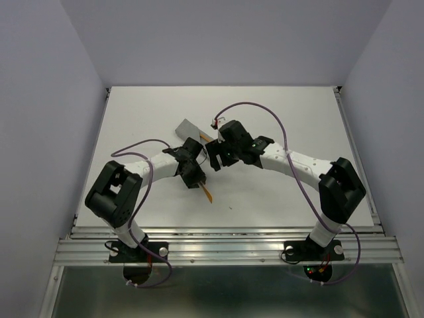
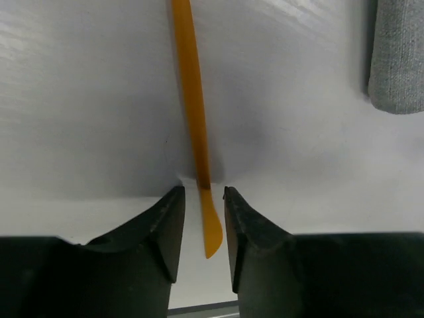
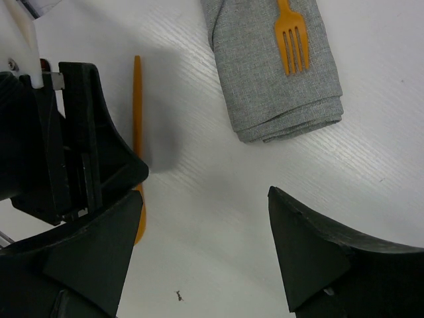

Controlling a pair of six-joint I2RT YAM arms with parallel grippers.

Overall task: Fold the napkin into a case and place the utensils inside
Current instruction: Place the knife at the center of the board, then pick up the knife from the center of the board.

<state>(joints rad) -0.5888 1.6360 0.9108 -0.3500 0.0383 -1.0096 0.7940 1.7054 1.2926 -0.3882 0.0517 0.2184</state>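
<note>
Two arms reach inward over the white counter (image 1: 298, 119), and their heads meet near its middle.

The left pincer (image 2: 200, 205) points down at a slim orange utensil (image 2: 192, 99) lying flat on the counter. In the left wrist view its two black fingers (image 2: 165, 225) stand apart on either side of the utensil's flattened, tapering end. A sliver of counter shows on each side, so the pincer is released and grasps nothing. From that end the shaft runs toward 12 o'clock and out of the frame. In the top view the exposed part of the utensil projects from under the left pincer toward 5 o'clock.

The right pincer (image 3: 199, 258) hangs just beside the left one, at its 2 o'clock in the top view. Its jaws are spread wide and released over bare counter.

The folded napkin (image 3: 265, 86), a narrow grey oblong of several layers, sits at 1 o'clock in the right wrist view, apart from the utensil. In the top view it lies at 12 o'clock of the left pincer. An orange fork (image 3: 290, 36) rests on the grey cloth with its tines toward 6 o'clock, near the folded end. Its handle runs off the top of the frame, and it cannot be told whether the handle is tucked under a layer.
</note>
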